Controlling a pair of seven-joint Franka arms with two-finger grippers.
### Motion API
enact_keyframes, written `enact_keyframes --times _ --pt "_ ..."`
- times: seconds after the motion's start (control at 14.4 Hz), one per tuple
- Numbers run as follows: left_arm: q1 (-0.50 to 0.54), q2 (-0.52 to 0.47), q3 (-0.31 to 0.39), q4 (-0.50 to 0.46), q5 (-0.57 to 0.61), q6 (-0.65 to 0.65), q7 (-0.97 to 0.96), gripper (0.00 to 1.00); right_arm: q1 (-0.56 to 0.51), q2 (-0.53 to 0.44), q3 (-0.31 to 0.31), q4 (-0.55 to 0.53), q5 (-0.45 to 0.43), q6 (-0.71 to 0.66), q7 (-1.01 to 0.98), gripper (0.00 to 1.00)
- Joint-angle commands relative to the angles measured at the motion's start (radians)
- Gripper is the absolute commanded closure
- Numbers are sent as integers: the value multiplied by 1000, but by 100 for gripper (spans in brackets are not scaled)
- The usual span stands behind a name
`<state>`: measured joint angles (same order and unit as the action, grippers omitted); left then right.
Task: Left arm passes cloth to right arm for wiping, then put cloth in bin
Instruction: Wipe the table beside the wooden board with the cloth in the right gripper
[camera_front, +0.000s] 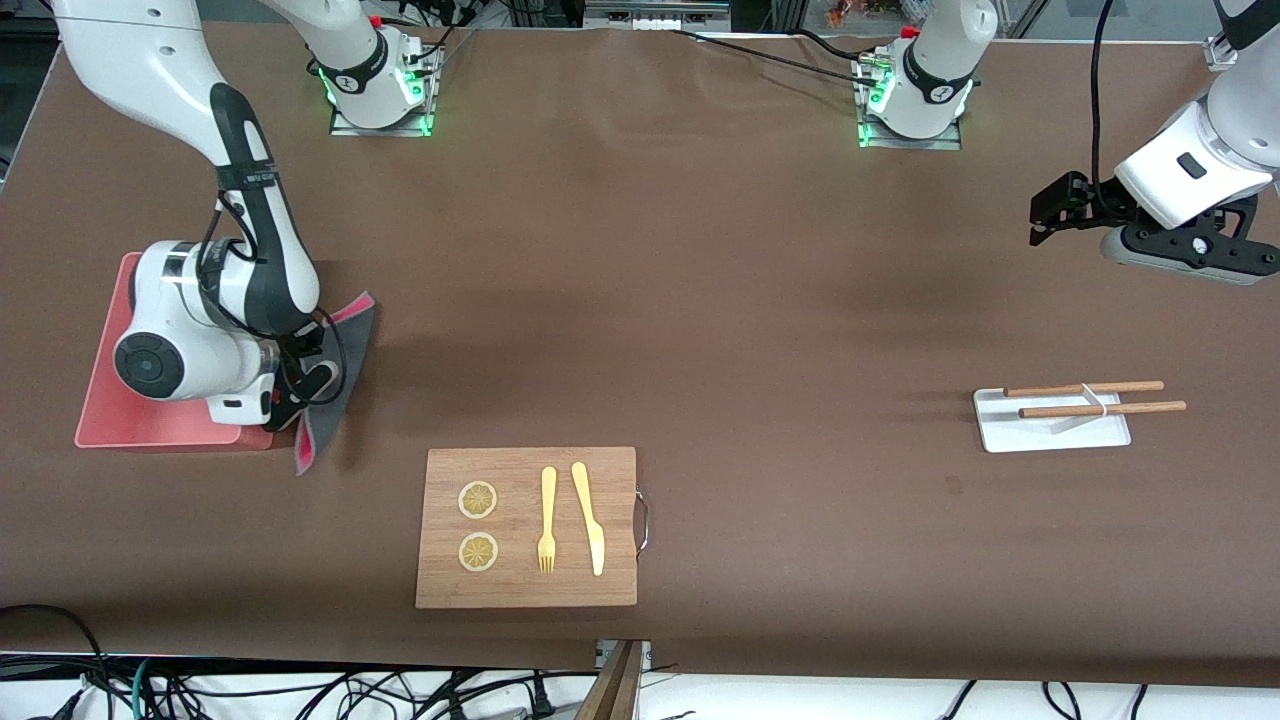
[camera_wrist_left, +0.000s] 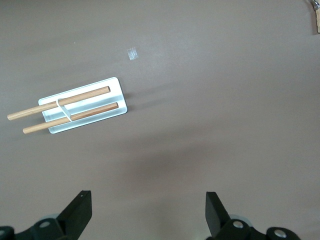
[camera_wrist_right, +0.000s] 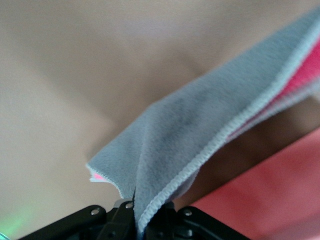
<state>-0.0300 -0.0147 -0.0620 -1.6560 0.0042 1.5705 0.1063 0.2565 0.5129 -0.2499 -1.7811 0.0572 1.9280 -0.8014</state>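
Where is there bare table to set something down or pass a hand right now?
Widest bare patch: mid-table, between the cutting board and the white tray, up toward the arm bases. Crowded: the right arm's end, where the right gripper holds the cloth at the bin edge. The left gripper waits open above bare table near the tray.

cloth (camera_front: 335, 385): grey and pink-red rag, hanging crumpled off the desk, right by the bin's edge
bin (camera_front: 105, 405): pink tub, right arm's end
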Motion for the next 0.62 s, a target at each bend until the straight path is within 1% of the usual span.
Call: enact_keyframes --times 0.0,0.07,0.28,0.42,0.56 --pt "-1 -4 -5 16 25 -20 15 0 45 7 8 -1 -7 -1 29 100" --pt "-1 -5 -5 16 25 -20 15 0 78 24 6 -1 19 8 83 100" --pt "-1 -5 -4 16 25 -23 15 0 167 76 6 -1 133 64 187 100" --pt "-1 -5 -4 16 25 -27 15 0 245 93 4 0 177 94 281 100" --pt "-1 -5 -5 16 25 -30 15 0 314 117 3 44 232 94 407 100"
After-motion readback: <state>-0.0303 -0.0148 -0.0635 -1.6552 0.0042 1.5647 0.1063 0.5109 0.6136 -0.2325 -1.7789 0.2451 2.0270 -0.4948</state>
